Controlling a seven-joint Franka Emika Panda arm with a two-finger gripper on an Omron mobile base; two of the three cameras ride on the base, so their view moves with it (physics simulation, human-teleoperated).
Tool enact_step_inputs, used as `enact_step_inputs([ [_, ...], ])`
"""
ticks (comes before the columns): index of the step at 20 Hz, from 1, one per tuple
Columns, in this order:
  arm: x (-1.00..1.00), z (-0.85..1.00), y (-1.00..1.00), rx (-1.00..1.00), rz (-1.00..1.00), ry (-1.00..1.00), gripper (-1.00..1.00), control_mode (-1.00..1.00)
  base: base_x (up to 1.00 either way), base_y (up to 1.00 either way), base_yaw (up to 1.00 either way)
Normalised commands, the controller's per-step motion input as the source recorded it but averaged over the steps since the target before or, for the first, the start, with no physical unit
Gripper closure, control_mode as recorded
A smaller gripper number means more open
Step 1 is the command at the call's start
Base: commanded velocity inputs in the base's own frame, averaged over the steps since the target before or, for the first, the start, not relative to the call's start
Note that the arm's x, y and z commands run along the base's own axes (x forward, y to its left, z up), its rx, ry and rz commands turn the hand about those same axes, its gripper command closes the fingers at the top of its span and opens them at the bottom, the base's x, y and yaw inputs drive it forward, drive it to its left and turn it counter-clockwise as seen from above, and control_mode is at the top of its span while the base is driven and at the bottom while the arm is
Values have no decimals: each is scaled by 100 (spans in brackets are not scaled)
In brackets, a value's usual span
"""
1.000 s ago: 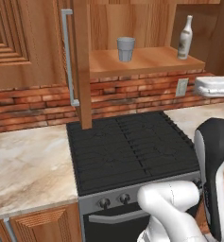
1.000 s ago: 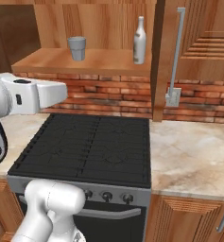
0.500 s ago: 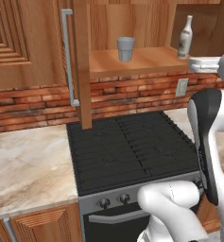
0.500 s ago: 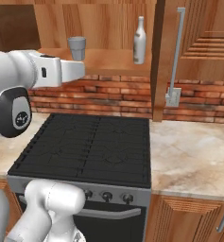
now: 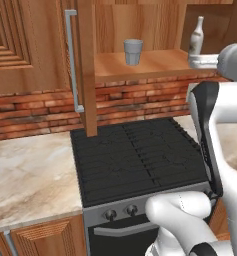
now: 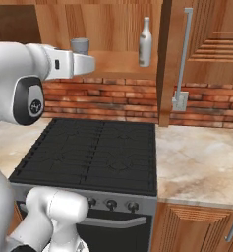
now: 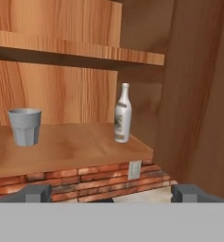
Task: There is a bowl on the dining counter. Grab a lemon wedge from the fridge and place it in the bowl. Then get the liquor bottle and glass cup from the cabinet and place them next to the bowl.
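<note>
the arm has swung up toward the open cabinet; gripper (image 7: pixel 111 194) spread wide and empty. liquor bottle (image 7: pixel 123 114) stands just above, ahead of the jaws, glass cup (image 7: pixel 24 126) off left; bottle pickup looks next.

A home kitchen: a black gas stove (image 5: pixel 135 155) sits between marble counters (image 5: pixel 25 175), with a red brick backsplash (image 6: pixel 118 93) behind the stove and an open wooden cabinet (image 7: pixel 75 146) above the stove.
</note>
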Motion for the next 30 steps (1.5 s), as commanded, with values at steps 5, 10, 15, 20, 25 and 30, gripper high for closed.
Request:
enact_step_inputs([
  [5, 25, -10, -5, 0, 0, 0, -100, -100, 0, 0, 0],
  [10, 27, -4, -7, 1, 0, 0, -100, -100, 0, 0, 0],
  [15, 40, 0, -15, 3, 0, 0, -100, -100, 0, 0, 0],
  [20, 43, 0, -14, 0, 0, 0, -100, -100, 0, 0, 0],
  [25, 46, 0, -14, 0, 0, 0, -100, -100, 0, 0, 0],
  [30, 46, 0, -14, 0, 0, 0, -100, -100, 0, 0, 0],
])
